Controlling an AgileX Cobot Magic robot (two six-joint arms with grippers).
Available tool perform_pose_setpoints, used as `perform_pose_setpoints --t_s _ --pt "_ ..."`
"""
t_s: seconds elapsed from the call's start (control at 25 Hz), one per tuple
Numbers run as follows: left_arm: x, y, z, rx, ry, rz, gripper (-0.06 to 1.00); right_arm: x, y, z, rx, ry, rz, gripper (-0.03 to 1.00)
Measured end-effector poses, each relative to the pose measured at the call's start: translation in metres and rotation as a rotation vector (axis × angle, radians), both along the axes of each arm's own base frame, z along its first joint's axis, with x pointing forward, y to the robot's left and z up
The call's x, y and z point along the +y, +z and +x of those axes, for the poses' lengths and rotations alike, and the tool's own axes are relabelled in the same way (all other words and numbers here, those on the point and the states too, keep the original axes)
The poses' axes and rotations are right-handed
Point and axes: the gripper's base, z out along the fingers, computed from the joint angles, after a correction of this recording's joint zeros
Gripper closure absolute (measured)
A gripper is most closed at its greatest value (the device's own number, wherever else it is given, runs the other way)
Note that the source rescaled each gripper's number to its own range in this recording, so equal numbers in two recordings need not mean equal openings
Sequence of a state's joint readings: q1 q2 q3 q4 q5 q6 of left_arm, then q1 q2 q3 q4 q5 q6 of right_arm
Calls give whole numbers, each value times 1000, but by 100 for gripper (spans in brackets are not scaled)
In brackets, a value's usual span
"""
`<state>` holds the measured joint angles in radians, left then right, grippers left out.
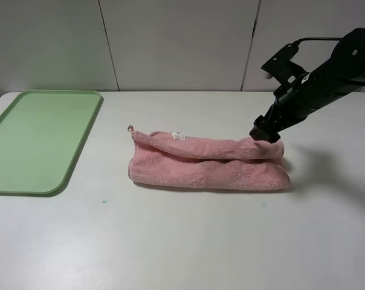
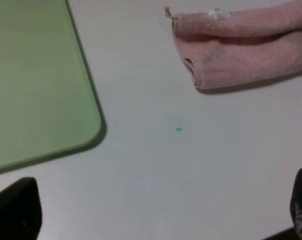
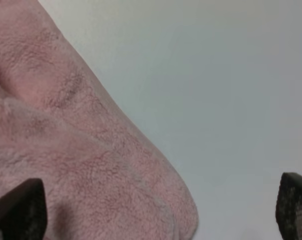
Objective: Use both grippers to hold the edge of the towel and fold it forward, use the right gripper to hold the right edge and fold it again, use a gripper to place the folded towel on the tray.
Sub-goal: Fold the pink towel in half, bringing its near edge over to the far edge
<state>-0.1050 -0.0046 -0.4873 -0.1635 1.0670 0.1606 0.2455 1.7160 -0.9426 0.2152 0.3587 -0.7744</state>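
Now the first fold looks done. My right gripper (image 1: 265,134) stands wide open and empty, one end of the towel (image 1: 206,163) below its jaws; next I'd close there and carry it across. My left gripper (image 2: 158,220), also wide open, holds nothing, with the tray (image 2: 36,75) ahead.

Pink towel (image 1: 206,163) with white label (image 1: 178,135), light green tray (image 1: 31,142), black pincer (image 1: 264,134).
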Motion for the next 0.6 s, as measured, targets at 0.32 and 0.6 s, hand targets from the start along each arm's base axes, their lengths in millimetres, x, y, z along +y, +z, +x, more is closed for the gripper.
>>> perform_pose_setpoints --t_s 0.32,0.6 --pt "0 0 0 -4 12 2 -5 0 0 0 0 0 0 -3" --pt "0 0 0 -4 11 1 -5 0 0 0 0 0 0 -3"
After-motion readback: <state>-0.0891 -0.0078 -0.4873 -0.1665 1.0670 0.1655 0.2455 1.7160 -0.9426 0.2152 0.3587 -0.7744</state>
